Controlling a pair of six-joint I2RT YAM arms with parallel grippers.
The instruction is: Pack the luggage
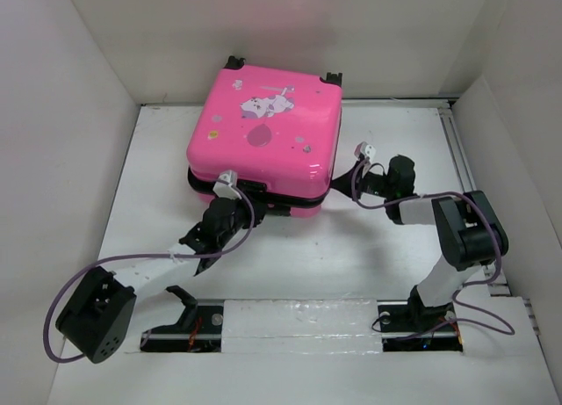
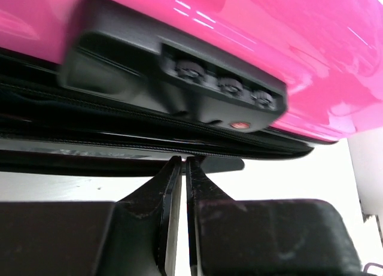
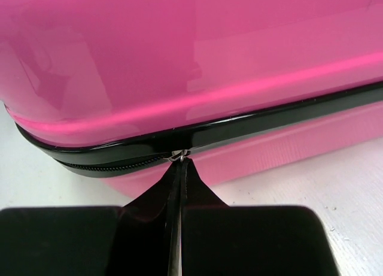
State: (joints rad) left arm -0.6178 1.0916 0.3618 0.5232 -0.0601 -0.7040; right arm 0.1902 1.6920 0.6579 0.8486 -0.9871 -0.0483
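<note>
L gripper pressed together just under luggage zipper trim, below combo lock. R gripper tips pinch small silver zipper pull nr corner.

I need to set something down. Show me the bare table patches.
Bare table left of the suitcase, to the wall; right of it, past the right hand; and the strip between suitcase and arm bases. Crowded: the suitcase's near edge, where the left hand is.

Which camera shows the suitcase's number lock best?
The left wrist view: the number lock is close, its three dials clear. The top view shows only a dark patch on the suitcase; the right wrist view misses it.
</note>
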